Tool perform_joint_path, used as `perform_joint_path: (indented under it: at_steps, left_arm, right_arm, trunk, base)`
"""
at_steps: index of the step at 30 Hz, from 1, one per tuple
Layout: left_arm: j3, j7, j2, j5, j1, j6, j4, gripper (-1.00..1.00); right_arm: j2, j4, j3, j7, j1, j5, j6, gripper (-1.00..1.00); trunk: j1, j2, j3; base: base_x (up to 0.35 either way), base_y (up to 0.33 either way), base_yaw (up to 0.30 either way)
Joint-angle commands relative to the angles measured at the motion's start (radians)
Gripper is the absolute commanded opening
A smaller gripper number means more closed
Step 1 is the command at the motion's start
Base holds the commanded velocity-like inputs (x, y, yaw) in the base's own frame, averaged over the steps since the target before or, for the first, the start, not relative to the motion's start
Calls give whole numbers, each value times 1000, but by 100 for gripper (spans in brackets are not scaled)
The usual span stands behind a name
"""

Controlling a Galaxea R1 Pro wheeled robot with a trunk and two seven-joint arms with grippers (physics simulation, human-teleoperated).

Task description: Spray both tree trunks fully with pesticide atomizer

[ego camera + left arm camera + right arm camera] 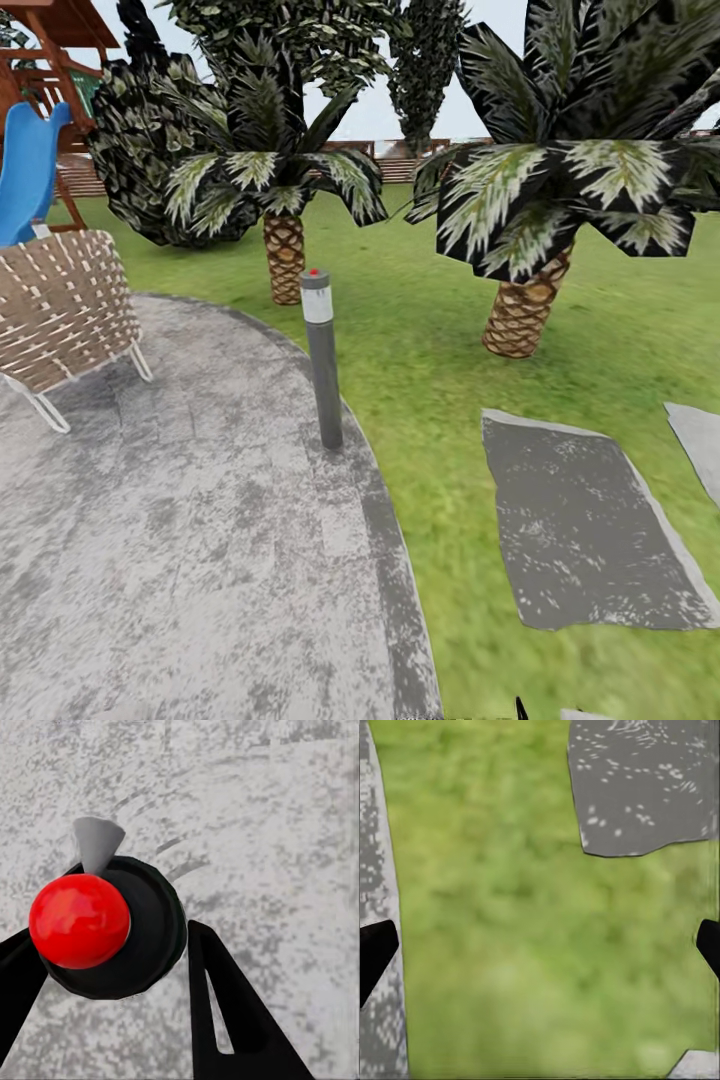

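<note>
My left gripper [112, 967] clamps the pesticide atomizer [112, 926], right gripper [540, 945] spread wide over grass, so I should hold it steady while seeking trunks beyond twelve o'clock.

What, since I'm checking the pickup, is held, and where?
The left gripper holds the black, red-capped pesticide atomizer by its round body's sides; the right gripper holds nothing.

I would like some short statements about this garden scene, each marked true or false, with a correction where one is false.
1. The right pincer is open above grass. True.
2. The atomizer has a blue ball on top. False: the ball is red.
3. The wicker chair stands on the lawn. False: it stands on the grey paving.
4. The atomizer sits between the fingers of the left pincer. True.
</note>
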Motion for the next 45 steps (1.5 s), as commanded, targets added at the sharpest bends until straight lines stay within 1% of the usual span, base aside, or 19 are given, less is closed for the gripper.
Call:
perform_joint_path:
  at_steps: [1,21,22,27,28,45]
  left_arm:
    - [4,0,0,-4,0,-3,1,-100]
    - [4,0,0,-4,0,-3,5,-100]
    - [4,0,-1,-9,0,-3,5,-100]
    - [7,1,-2,-47,0,-3,5,-100]
    - [7,1,-2,-51,0,-3,5,-100]
    - [7,0,-9,-57,0,-3,8,-100]
  right_arm:
    - [0,1,-1,1,-1,0,-3,100]
    - [0,1,-1,1,-1,0,-3,100]
    - [0,1,-1,1,-1,0,-3,100]
    - [0,1,-1,1,-1,0,-3,100]
    - [0,1,-1,1,-1,0,-3,100]
    - [0,1,-1,1,-1,0,-3,100]
  trunk:
    - [0,0,-1]
    - [0,0,-1]
    - [0,0,-1]
    - [0,0,-1]
    - [0,0,-1]
    - [0,0,-1]
  base:
    - [0,-3,-300]
    - [0,0,-300]
    - [117,0,-300]
    - [218,-62,-300]
    - [271,-114,-300]
    - [282,-132,-300]
